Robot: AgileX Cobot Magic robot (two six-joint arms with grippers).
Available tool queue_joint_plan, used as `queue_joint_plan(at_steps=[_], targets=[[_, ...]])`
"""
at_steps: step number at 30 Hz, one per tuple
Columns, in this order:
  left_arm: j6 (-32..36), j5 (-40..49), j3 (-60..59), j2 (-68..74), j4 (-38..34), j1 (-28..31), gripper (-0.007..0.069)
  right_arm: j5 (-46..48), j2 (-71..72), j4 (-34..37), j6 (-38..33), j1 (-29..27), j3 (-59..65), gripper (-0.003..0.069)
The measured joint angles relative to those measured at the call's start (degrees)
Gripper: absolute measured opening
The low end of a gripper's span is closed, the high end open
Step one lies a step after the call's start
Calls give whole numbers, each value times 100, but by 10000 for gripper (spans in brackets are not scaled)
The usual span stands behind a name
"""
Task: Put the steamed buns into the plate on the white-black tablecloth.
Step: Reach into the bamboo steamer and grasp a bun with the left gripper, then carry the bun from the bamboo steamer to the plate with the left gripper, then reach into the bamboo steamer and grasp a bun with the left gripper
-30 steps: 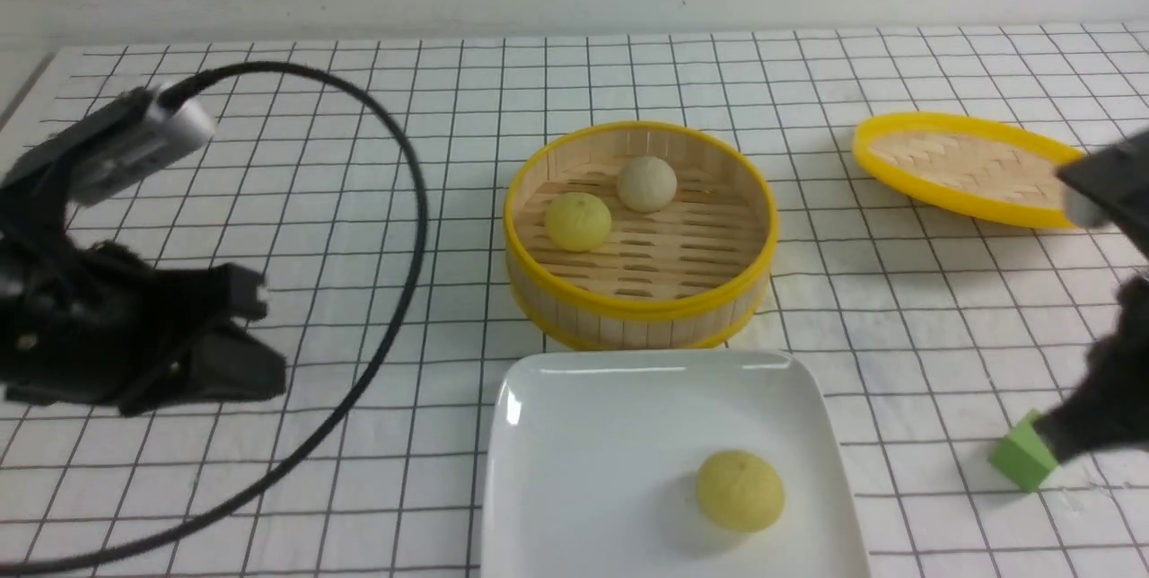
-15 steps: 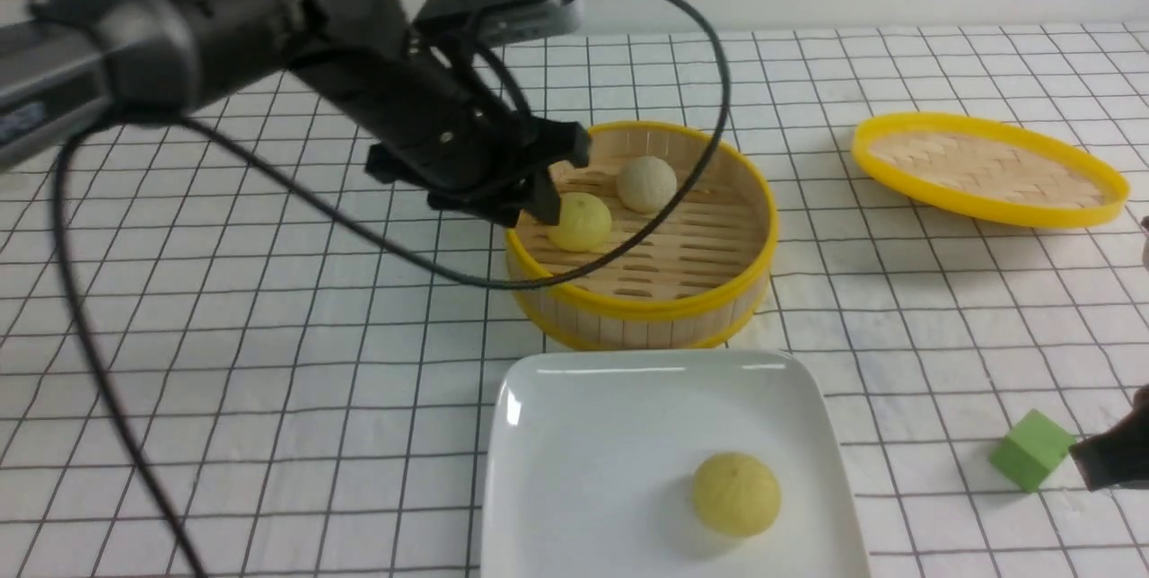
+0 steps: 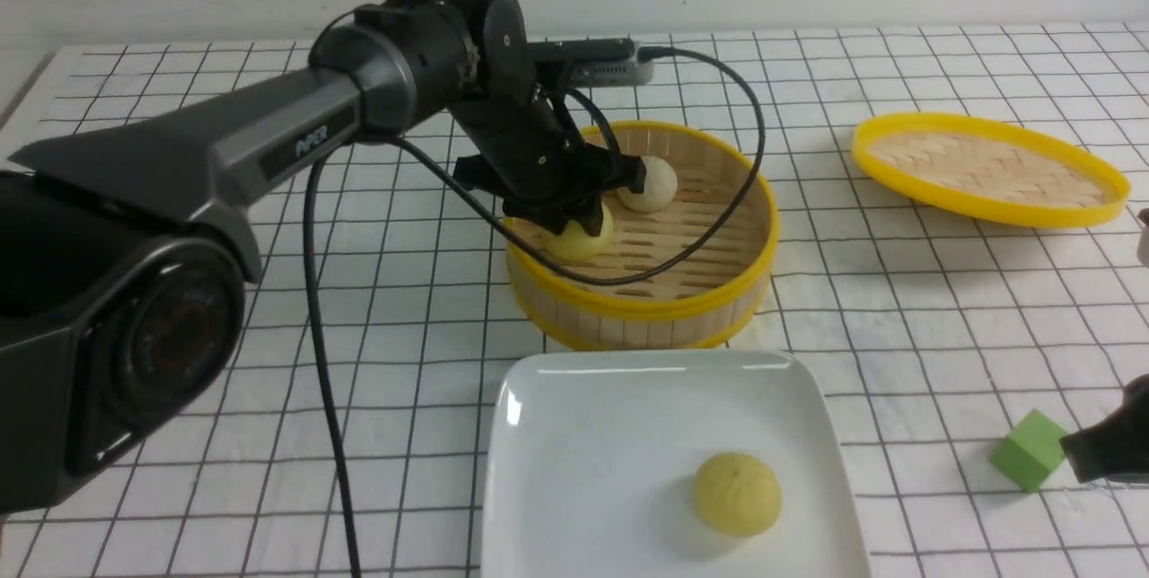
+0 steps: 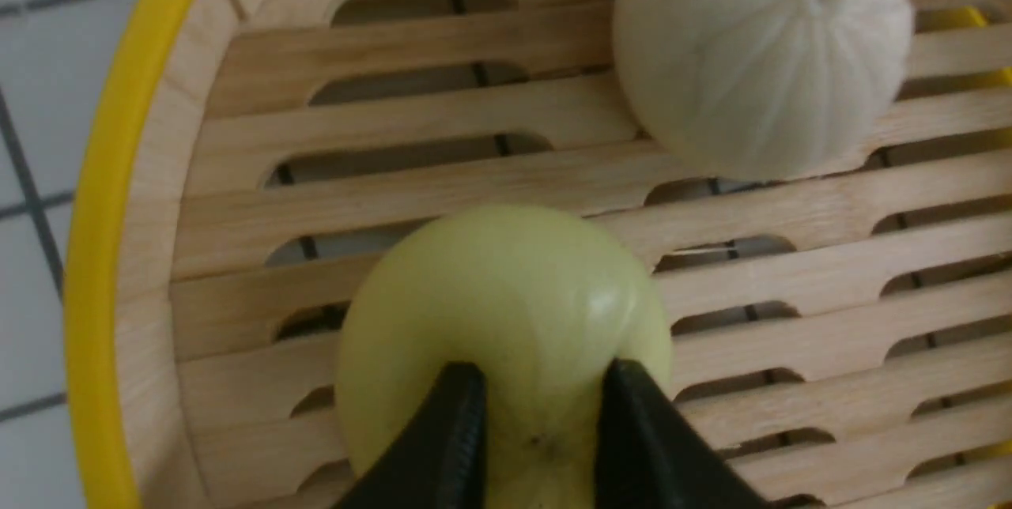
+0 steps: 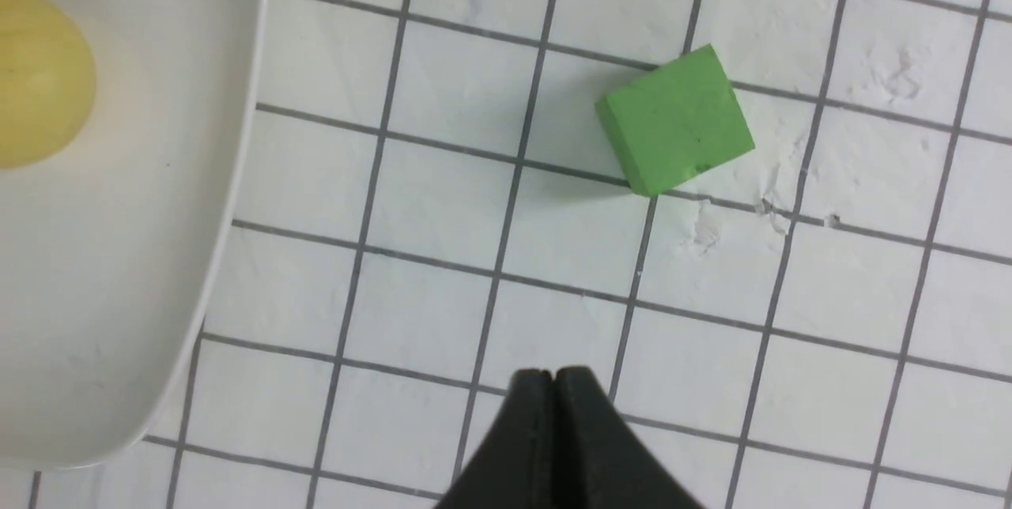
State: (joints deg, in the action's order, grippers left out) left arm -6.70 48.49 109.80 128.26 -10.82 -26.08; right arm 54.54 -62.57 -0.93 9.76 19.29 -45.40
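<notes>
Yellow-green bun (image 4: 506,311) in the steamer (image 3: 642,309) sits pinched between my left fingers (image 4: 451,446); my right fingers (image 5: 530,430) are pressed together, holding nothing.

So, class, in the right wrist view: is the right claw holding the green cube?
No, the right claw is shut on nothing, and the green cube lies apart from it on the tablecloth.

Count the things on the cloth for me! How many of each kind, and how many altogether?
Yellow buns: 2
White bun: 1
Plate: 1
Steamer: 1
Lid: 1
Green cube: 1
Total: 7
</notes>
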Motion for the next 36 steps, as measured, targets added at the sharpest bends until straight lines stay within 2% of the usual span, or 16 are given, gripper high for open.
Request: queue_joint_plan(at_steps=[3, 5, 13, 15, 19, 23, 26, 27, 28, 29, 30, 31, 32, 33, 35, 36], targets=[[-112, 226, 87, -119, 0, 0, 42, -5, 0, 0, 0, 0, 0, 2], [-143, 543, 199, -354, 0, 0, 24, -5, 0, 0, 0, 0, 0, 3], [-196, 2139, 410, -2278, -12, -29, 22, -5, -4, 0, 0, -2, 10, 8], [-197, 2199, 240, -2456, -12, -68, 22, -5, -4, 6, 0, -2, 10, 9], [-252, 2215, -879, -2545, 24, -440, 32, -5, -4, 12, 0, -2, 17, 12], [-502, 1696, -1955, -2196, 94, -916, 67, -10, -4, 12, 0, -2, 17, 15], [-723, 1292, -2422, -1864, 129, -1100, 143, -10, -4, 12, 0, -2, 17, 19], [-776, 1170, -2491, -1671, 139, -1130, 219, -5, -4, 12, 0, -2, 17, 22], [-777, 1162, -2496, -1654, 139, -1128, 229, -5, -4, 17, 0, -2, 17, 22], [-816, 1100, -2495, -1540, 140, -1132, 309, -5, -4, 18, 0, -2, 17, 24], [-816, 1090, -2495, -1540, 140, -1132, 309, -5, -4, 18, 0, -2, 17, 25], [-890, 1056, -2464, -1500, 145, -1132, 409, -5, -4, 18, 0, -2, 17, 27], [-908, 1098, -2384, -1500, 170, -1132, 446, -5, -4, 18, 0, -2, 17, 27], [-916, 1133, -2360, -1500, 181, -1126, 454, -5, -4, 18, 0, -2, 17, 27], [-933, 1504, -1808, -1500, 211, -1063, 528, -5, -4, 25, 0, -2, 17, 33], [-940, 1674, -1511, -1471, 230, -1015, 531, -5, -4, 25, 0, -2, 17, 35]])
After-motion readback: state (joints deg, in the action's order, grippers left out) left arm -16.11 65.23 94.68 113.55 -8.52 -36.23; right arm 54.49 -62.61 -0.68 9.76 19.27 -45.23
